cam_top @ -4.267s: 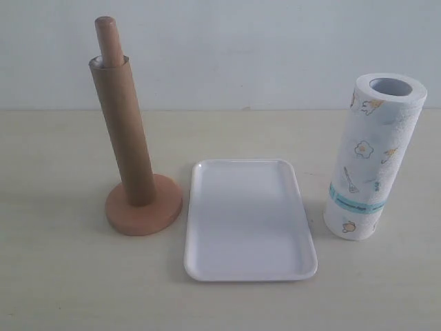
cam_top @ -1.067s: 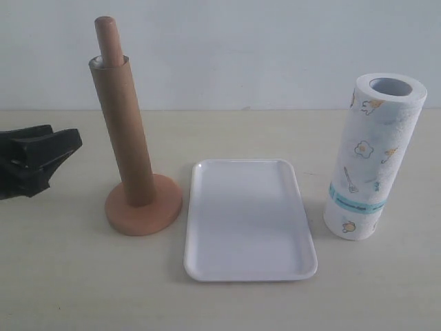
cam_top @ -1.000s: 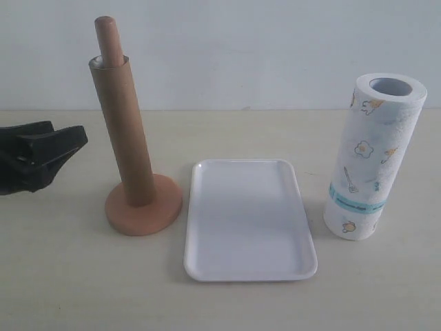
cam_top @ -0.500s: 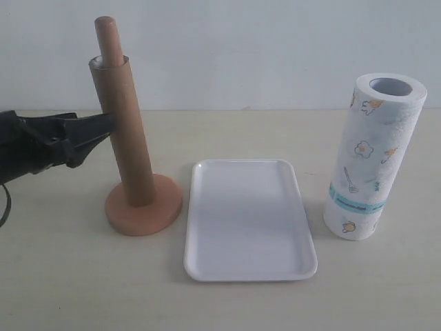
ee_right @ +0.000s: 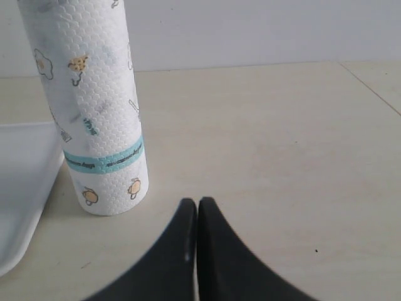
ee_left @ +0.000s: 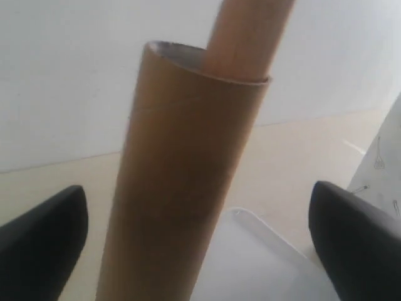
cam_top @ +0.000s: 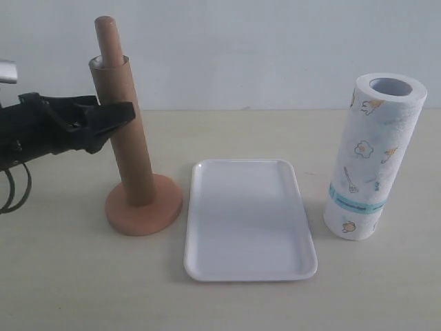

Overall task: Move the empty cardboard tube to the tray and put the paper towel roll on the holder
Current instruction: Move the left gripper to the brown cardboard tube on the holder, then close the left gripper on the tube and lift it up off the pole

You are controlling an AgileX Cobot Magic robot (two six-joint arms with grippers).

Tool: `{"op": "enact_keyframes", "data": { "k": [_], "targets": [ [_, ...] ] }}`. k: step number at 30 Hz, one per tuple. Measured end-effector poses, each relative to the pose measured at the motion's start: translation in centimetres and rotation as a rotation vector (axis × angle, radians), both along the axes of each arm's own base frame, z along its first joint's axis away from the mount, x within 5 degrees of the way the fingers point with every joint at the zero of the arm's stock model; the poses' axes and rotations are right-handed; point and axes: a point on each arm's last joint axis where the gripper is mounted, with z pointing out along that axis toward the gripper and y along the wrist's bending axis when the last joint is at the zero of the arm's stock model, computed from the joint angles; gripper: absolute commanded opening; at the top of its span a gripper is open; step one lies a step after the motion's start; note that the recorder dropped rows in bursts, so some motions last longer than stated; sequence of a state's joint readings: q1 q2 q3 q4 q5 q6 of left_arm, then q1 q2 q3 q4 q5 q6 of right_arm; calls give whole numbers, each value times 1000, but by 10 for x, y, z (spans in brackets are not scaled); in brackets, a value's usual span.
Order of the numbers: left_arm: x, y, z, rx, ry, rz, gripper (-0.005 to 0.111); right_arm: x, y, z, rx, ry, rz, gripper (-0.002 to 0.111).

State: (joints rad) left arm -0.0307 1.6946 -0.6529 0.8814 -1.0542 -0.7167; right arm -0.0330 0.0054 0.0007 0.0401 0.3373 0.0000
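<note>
The empty cardboard tube (cam_top: 128, 134) stands upright over the holder's dowel (cam_top: 107, 38), leaning a little, and its foot rests on the round holder base (cam_top: 145, 212). My left gripper (cam_top: 114, 112) is open at the tube's upper part. In the left wrist view the tube (ee_left: 178, 188) stands between the two black fingers (ee_left: 41, 241) and touches neither. The white tray (cam_top: 248, 221) lies flat in the middle. The paper towel roll (cam_top: 372, 158) stands upright to its right. My right gripper (ee_right: 197, 210) is shut and empty, well above the table near the roll (ee_right: 94, 106).
A pale wall runs behind the table. The tray's corner (ee_left: 263, 263) shows just past the tube in the left wrist view. The tray's edge (ee_right: 19, 188) lies beside the roll in the right wrist view. The right arm is outside the exterior view.
My left gripper came in from the left, rose to the tube's upper part and opened wide around it. Tube, tray, roll and right gripper have not moved.
</note>
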Motion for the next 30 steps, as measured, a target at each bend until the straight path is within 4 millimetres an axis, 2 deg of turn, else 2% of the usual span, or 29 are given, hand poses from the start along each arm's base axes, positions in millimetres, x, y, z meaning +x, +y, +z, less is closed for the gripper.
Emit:
{"op": "enact_keyframes", "data": {
  "k": [5,11,15,22,24,25,30],
  "targets": [
    [7,-22,-9,132,-65,-59,89,0,0,0,0,0,0,0],
    [18,-18,-23,148,-29,62,89,0,0,0,0,0,0,0],
    [20,-19,-28,138,-27,57,89,0,0,0,0,0,0,0],
    [35,-22,-27,117,-48,55,87,0,0,0,0,0,0,0],
    [35,-22,-28,109,-35,44,75,0,0,0,0,0,0,0],
    [35,-23,-28,109,-35,37,61,0,0,0,0,0,0,0],
    [34,-24,-29,111,-35,21,23,0,0,0,0,0,0,0]
  ]
}}
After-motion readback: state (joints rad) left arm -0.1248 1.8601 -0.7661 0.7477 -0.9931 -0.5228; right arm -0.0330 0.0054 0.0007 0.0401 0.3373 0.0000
